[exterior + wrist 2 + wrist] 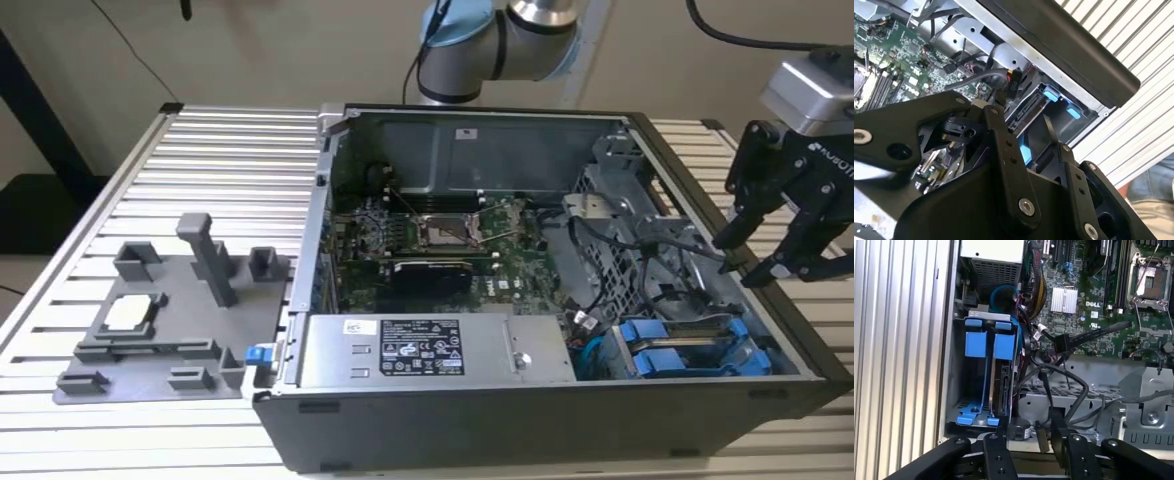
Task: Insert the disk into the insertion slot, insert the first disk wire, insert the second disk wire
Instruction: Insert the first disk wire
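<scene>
The disk (1002,390) stands on edge in its blue carrier frame (1003,345) inside the insertion slot (965,405) of the grey drive cage. In the exterior view the blue frames (683,352) sit at the case's front corner on that view's right. A loose black wire with a flat plug (1061,343) hangs beside the cage, and the plug (1011,83) also shows in the second wrist view. My gripper (751,258) hovers above the case's rim on the exterior view's right, open and empty. In both wrist views its fingers (996,452) (1004,150) are spread.
The open computer case (534,420) holds a green motherboard (441,250) and a grey power-supply box (420,350). A tangle of black cables (1074,385) crosses the metal bracket near the cage. A grey fixture plate (160,320) lies on the ribbed table at the exterior view's left.
</scene>
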`<state>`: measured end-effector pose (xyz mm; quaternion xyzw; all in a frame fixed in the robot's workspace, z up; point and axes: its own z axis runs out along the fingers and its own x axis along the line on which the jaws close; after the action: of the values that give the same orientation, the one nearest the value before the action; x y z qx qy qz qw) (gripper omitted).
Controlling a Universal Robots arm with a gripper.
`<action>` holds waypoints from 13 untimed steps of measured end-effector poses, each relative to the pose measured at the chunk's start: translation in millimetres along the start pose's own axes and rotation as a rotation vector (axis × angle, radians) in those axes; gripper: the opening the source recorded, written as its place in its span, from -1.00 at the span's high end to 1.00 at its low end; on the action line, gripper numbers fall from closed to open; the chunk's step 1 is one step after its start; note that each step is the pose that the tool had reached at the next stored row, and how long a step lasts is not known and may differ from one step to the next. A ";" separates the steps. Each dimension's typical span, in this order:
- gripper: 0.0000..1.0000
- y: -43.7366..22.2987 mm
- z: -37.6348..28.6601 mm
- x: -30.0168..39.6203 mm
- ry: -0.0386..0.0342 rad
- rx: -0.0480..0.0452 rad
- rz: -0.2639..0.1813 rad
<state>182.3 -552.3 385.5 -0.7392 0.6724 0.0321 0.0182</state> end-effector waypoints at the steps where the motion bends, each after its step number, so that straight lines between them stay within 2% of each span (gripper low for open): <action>1: 0.07 -0.3 1.1 -0.5 0.0000 -0.0003 -0.005; 6: 0.07 -2.5 5.5 -2.6 0.0003 -0.0018 -0.024; 13: 0.07 -9.3 9.1 -4.6 0.0007 -0.0033 -0.045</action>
<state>190.9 -546.3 376.6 -0.7542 0.6556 0.0325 0.0174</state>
